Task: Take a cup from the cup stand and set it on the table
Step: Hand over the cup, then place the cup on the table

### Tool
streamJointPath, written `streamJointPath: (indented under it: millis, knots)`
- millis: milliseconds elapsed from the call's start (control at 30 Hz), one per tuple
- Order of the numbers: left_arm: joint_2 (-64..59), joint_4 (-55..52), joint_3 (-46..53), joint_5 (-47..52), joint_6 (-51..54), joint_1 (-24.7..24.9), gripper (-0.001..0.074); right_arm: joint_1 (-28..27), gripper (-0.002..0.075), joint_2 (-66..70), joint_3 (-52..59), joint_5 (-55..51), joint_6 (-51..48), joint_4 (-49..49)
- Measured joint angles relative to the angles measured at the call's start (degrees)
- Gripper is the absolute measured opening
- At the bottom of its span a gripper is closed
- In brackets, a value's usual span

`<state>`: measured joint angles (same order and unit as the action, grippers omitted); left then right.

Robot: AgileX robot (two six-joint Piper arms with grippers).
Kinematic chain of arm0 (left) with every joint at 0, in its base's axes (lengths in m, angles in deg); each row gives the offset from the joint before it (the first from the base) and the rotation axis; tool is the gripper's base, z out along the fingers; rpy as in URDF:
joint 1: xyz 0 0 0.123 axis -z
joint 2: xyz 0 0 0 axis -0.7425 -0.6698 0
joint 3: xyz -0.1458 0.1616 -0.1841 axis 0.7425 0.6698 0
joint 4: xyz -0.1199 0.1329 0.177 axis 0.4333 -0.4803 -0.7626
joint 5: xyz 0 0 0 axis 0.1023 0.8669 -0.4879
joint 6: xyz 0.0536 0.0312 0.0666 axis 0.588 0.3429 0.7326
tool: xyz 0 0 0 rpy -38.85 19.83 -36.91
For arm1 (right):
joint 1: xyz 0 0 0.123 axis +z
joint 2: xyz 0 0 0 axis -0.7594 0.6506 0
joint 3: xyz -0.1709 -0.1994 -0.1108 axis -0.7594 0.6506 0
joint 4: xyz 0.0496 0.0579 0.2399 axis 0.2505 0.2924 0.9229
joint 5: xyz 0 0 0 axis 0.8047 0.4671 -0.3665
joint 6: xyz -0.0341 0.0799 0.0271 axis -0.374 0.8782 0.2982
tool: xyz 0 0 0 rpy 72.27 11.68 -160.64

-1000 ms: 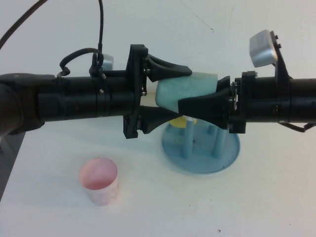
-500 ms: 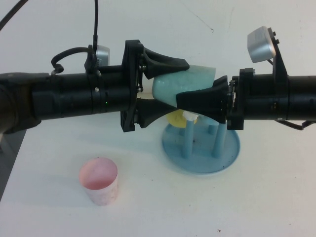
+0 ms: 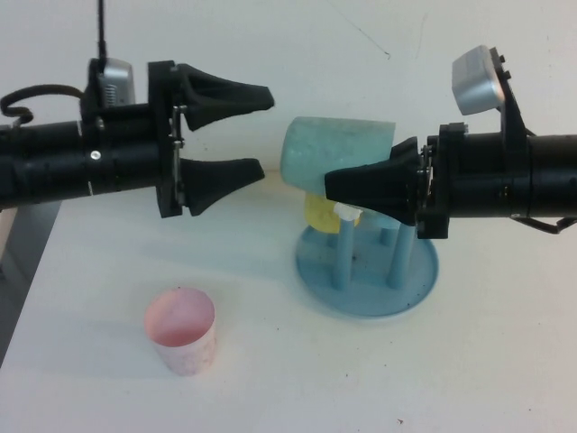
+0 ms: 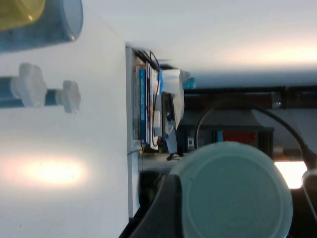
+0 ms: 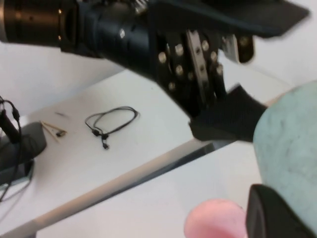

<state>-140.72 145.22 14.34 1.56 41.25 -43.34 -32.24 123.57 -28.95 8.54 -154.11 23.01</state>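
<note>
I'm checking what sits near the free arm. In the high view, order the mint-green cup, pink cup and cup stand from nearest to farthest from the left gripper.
From the open left gripper:
1. Mint-green cup, held sideways in the shut right gripper.
2. Cup stand and pink cup on the table: too close to call.

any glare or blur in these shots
Left wrist view: a bright glare patch on the table, and the cup is soft, too near the lens. Right wrist view: the left gripper and cup are smeared. High view: evenly lit and sharp, with the left gripper open and the right gripper clamped on the cup.
</note>
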Motion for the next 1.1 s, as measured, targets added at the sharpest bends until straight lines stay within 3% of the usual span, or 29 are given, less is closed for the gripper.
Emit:
streamJointPath:
  millis: [133, 233, 300, 433, 533, 733, 1100]
  knots:
    - [0.0, 0.0, 0.0, 1.7, 0.7, -2.0, 0.0677, 0.0, 0.0041, -3.3, 0.0, 3.0, 2.6, -4.8]
    - [0.0, -0.1, 0.0, 3.2, 2.5, -2.7, 0.0615, 0.0, 0.0041, -7.9, 0.0, 7.0, 8.6, -15.9]
    - [0.0, -0.7, 0.0, 3.3, 3.7, -3.4, 0.0509, 0.0, 0.004, -10.8, -0.3, 8.9, 14.3, -25.9]
    - [0.0, -5.8, 0.0, 3.3, 10.4, -4.4, 0.0143, 0.0, 0.004, -15.9, -5.0, 5.2, 34.4, -55.7]
    - [0.1, -8.8, 0.0, 2.2, 15.3, -4.5, 0.0043, 0.0, 0.004, -16.0, -10.4, -2.2, 48.0, -74.2]
    - [6.0, -17.8, 0.0, -8.0, 19.7, -3.6, 0.0004, 0.0, 0.004, -9.2, -15.5, -13.4, 62.7, -90.9]
    - [23.7, -34.4, 0.0, -10.7, 20.9, -3.1, 0.0, 0.0, 0.0039, 10.6, -15.7, -11.6, 65.5, -100.0]
